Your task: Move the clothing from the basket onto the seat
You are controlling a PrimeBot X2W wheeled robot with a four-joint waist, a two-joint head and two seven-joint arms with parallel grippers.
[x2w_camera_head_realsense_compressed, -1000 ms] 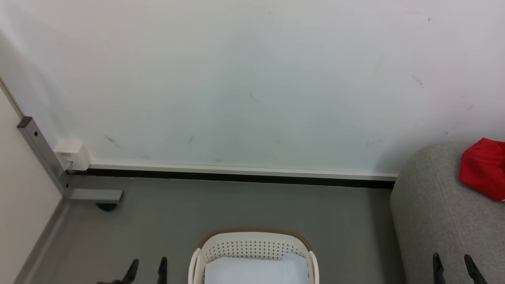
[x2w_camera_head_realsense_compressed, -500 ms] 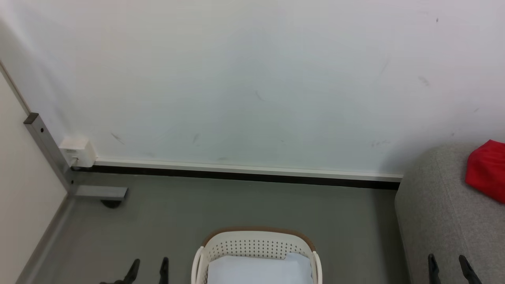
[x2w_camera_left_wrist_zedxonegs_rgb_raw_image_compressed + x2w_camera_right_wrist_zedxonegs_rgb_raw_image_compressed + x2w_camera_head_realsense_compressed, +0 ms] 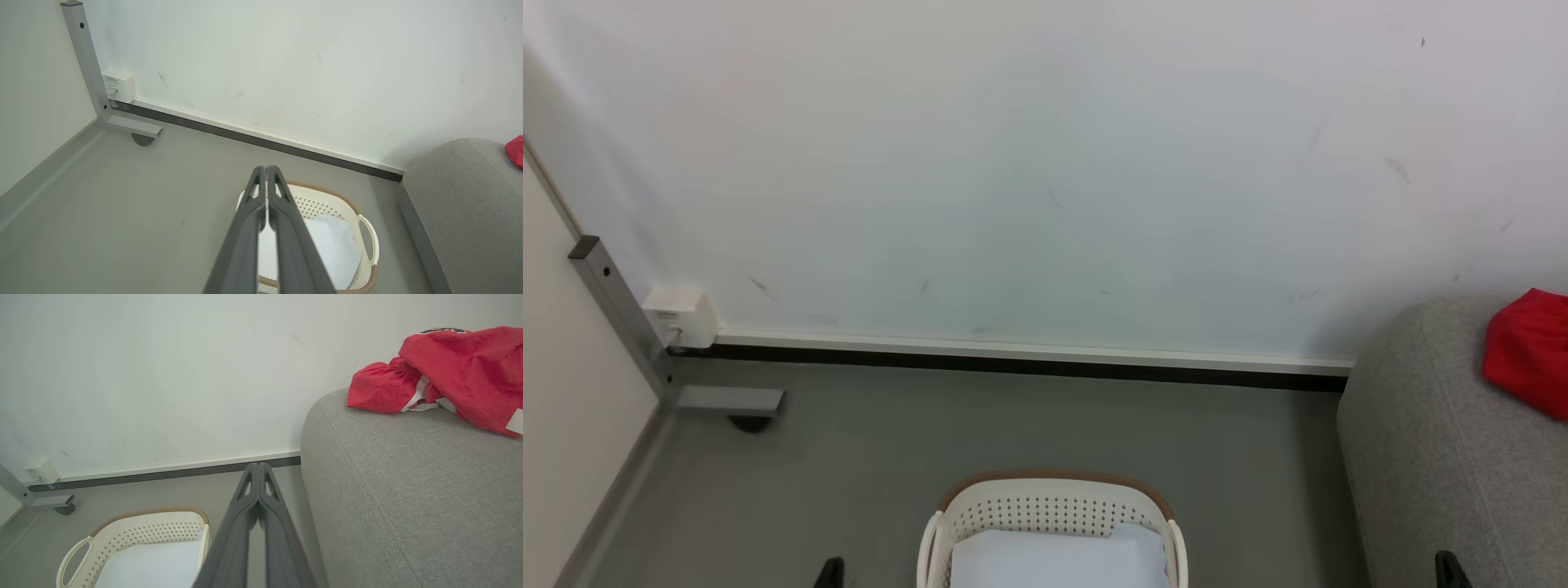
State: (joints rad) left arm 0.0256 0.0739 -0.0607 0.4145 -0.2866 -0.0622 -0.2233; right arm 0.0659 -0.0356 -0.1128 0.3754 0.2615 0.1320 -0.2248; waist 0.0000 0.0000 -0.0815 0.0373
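The left jaws are pressed together: the left fingers lie side by side, touch at the tips and grip nothing. The right jaws stand likewise, the right fingers meeting tip to tip, empty. In the head view, a left fingertip and a right fingertip show at the bottom edge.

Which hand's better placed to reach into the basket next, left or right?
Left, probably. The left hand, shut, aims at the basket in its wrist view. The right hand, also shut, aims at the gap between basket and seat, nearer the seat.
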